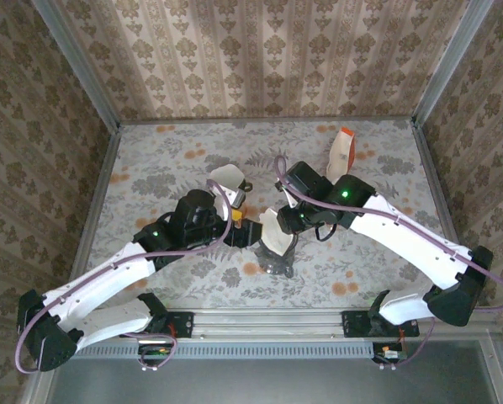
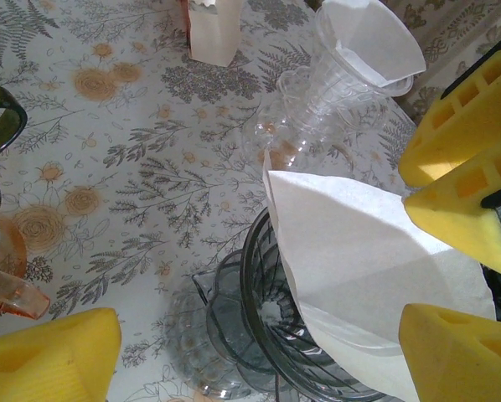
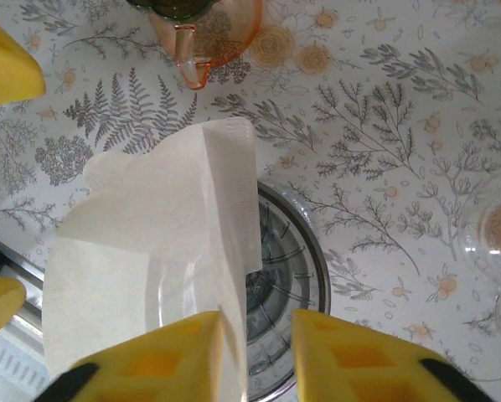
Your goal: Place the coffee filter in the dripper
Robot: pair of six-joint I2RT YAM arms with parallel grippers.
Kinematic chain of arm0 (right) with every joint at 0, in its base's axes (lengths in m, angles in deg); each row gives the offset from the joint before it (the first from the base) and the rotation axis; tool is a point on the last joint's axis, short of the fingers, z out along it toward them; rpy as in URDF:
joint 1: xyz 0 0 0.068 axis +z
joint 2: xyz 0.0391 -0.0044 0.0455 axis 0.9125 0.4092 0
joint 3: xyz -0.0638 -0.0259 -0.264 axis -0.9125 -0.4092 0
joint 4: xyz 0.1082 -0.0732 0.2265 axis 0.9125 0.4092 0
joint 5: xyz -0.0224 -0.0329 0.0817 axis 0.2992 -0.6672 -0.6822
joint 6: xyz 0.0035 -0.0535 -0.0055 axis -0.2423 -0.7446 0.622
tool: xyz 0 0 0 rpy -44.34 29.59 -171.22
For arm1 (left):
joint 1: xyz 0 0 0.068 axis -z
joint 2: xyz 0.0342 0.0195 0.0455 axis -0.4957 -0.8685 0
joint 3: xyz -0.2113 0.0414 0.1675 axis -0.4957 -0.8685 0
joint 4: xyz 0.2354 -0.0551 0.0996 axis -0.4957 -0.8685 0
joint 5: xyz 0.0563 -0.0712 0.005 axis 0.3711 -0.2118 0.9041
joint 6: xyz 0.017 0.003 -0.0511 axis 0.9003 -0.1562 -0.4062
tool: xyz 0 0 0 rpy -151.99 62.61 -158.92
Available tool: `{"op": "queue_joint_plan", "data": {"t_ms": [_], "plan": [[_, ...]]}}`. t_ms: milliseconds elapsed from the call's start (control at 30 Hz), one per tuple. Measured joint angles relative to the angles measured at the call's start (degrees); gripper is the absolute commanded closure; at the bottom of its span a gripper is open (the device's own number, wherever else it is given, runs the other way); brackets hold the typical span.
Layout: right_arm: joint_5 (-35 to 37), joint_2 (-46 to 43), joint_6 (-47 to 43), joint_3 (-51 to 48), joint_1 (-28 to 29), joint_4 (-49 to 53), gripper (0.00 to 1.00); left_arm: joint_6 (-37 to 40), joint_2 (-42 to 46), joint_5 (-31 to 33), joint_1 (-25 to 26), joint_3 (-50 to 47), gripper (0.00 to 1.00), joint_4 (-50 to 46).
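The right gripper (image 3: 257, 356) is closing on the paper filter (image 3: 150, 251) over the smoked-glass dripper (image 3: 294, 276) at lower centre, needing centring while the left gripper (image 2: 259, 352) is gaping wide.

Overhead view downward; both wrist views close above the dripper (image 2: 267, 335).

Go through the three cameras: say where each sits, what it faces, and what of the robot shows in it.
Top external: above and behind the arms, looking down on the table; both arms, left gripper and right gripper meeting over the dripper.
Left wrist: on the left arm, facing the dripper and coffee filter; its yellow fingers frame it.
Right wrist: looks straight down; its fingers close on the filter.
Shared: all three show filter and dripper.
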State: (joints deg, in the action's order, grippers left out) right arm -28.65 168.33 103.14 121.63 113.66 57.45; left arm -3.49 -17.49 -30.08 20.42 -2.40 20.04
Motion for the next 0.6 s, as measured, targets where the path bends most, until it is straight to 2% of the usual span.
{"op": "queue_joint_plan", "data": {"t_ms": [133, 233, 600], "plan": [[-0.02, 0.00, -0.13, 0.00, 0.68, 0.04, 0.87, 0.00, 0.00, 0.00, -0.04, 0.00, 0.12, 0.00], [0.04, 0.00, -0.22, 0.00, 1.27, 0.02, 1.00, -0.02, 0.00, 0.00, -0.04, 0.00, 0.12, 0.00], [9.57, 2.78, 1.64, 0.15, 6.21, 0.15, 1.00, -0.02, 0.00, -0.02, -0.39, 0.00, 0.12, 0.00]]}}
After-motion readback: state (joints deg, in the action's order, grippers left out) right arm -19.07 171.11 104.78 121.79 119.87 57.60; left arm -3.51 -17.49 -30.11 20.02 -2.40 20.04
